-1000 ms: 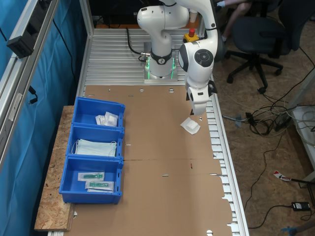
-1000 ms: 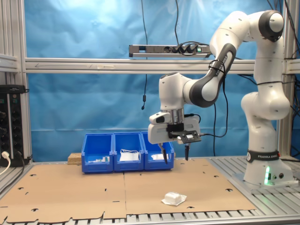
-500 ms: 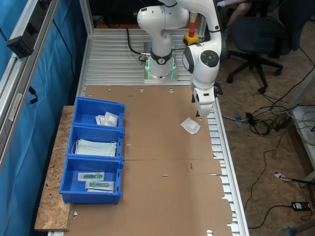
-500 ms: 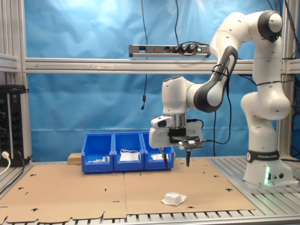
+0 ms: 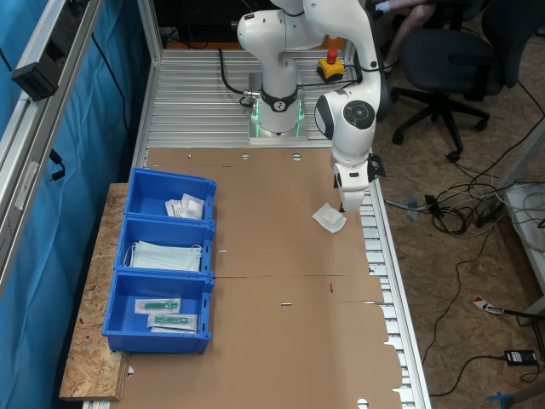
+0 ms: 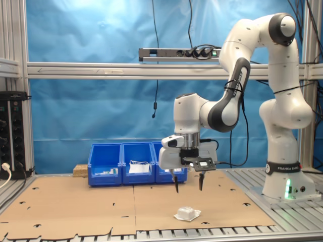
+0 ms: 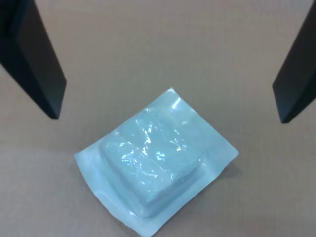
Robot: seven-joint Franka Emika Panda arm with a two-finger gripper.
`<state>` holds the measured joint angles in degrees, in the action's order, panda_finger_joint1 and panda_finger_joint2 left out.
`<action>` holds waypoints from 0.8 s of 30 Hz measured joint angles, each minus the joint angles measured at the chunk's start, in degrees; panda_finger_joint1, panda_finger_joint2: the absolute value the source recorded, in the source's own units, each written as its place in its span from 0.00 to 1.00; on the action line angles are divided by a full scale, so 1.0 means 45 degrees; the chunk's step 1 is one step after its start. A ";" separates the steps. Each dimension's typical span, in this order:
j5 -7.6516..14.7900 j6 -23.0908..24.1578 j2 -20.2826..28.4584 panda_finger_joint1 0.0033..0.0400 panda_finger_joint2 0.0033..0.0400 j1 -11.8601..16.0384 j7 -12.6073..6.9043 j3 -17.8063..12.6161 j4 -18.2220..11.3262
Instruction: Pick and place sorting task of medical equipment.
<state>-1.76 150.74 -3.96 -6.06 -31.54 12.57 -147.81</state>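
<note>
- The tabletop (image 5: 281,341) is covered with brown cardboard sheets, presumably laid down to give a flat, plain working surface over the slotted metal frame beneath.
- The arm (image 6: 237,96) reaches out from its base and bends down so that the wrist points straight at the cardboard; this upright pose looks chosen for a grasp from above.
- A row of three blue bins (image 5: 166,260) sits along the edge of the tabletop at the first exterior view's left, each holding one sort of item, which suits them as sorting targets: small white packets in one end bin, pale blue face masks (image 5: 167,255) in the middle, clear long packets with green parts (image 5: 162,312) in the other end bin.
- The small white square packet (image 5: 329,218) lies flat on the cardboard, alone, well apart from the bins and close to the tabletop's edge at the first exterior view's right.
- The gripper (image 6: 188,185) hangs above the packet without touching it, as the second exterior view shows a clear gap below the tips.
- The fingers (image 7: 39,64) are spread wide and hold nothing. In the wrist view the packet lies between their lines, turned cornerwise to them and somewhat off the midpoint, so I judge a small shift is due before descending.
</note>
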 joint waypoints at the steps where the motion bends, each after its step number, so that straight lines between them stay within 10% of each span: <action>1: 0.0000 0.0068 -0.0102 1.00 1.00 0.0000 0.0039 0.0000 0.0000; 24: 0.0000 0.1989 -0.2082 1.00 1.00 0.0000 0.0466 -0.0288 0.0001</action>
<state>-1.76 159.69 -13.33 -6.06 -29.44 11.27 -147.81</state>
